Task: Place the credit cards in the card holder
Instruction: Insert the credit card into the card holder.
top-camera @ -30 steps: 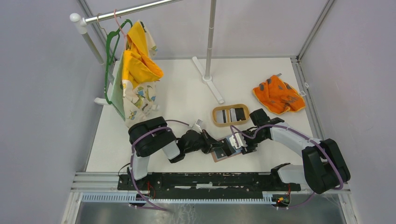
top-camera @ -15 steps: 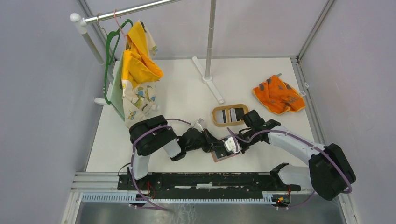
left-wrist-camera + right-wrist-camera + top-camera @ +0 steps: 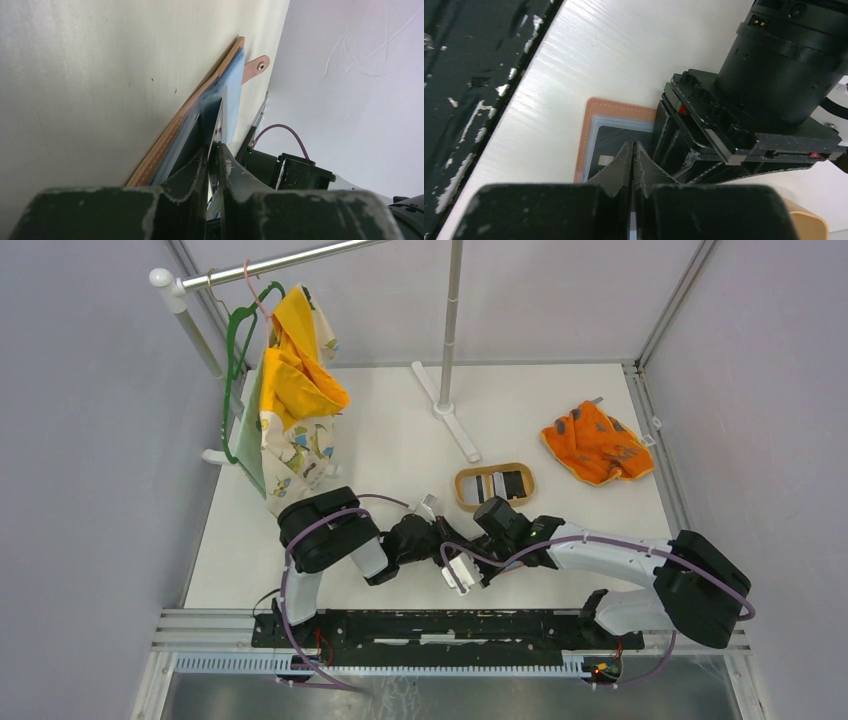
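Card holder (image 3: pixel 585 135) lies open, flat on table (image 3: pixel 589 50), beside front rail (image 3: pixel 469 80); dark card (image 3: pixel 616 137) sits in its pocket. R gripper (image 3: pixel 632 146): fingers pressed together, empty, tips over that card. L gripper (image 3: pixel 212 147): near-closed at pocket edge, pinch or not: cannot tell. Cards likely thin, stiff, slick: take by edge. Holder soft, light, may slide: pin it. Room tight btwn arms; spare cards (image 3: pixel 513 483) in tray (image 3: pixel 460 488)

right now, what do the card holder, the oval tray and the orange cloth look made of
Card holder: matte tan leather or imitation, pale stitching along its edge; blue-grey pockets inside, material unclear. Oval tray: light wood by its colour, grain not visible. Orange cloth: soft fabric, crumpled into folds.
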### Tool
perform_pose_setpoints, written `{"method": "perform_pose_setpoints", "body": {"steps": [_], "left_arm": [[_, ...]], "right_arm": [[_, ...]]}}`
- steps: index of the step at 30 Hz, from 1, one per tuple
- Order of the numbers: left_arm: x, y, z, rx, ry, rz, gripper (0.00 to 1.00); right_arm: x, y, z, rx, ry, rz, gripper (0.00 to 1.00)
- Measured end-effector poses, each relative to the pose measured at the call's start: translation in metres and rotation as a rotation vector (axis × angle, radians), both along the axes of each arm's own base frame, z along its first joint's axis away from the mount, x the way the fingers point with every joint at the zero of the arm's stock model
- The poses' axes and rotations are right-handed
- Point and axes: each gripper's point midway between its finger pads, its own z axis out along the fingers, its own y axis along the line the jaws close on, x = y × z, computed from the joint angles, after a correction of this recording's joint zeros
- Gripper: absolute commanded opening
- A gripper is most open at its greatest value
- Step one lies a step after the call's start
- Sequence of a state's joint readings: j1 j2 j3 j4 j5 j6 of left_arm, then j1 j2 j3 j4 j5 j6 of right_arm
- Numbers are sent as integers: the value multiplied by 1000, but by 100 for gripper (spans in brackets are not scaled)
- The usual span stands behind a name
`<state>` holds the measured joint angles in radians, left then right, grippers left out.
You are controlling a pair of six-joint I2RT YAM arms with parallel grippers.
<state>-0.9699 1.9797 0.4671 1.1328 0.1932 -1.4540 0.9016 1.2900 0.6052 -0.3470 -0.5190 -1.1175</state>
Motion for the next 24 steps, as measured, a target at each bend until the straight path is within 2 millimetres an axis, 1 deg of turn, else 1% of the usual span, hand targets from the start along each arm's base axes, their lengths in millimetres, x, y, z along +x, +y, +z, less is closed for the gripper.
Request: {"method": "perform_pose_setpoints", "body": {"steps": [5, 9, 19, 24], "left_arm": [[0, 0, 0, -1, 0, 0, 21], [0, 0, 0, -3, -2, 1, 22], [6, 2, 2, -10, -8, 17, 28], [9, 2, 3, -13, -12, 25, 30]], "right_arm": [[9, 0, -10, -63, -76, -29, 4], [18, -5, -15, -105, -122, -60, 4], [30, -13, -17, -148, -176, -96, 4], [37, -22, -18, -160, -171, -130, 4]]}}
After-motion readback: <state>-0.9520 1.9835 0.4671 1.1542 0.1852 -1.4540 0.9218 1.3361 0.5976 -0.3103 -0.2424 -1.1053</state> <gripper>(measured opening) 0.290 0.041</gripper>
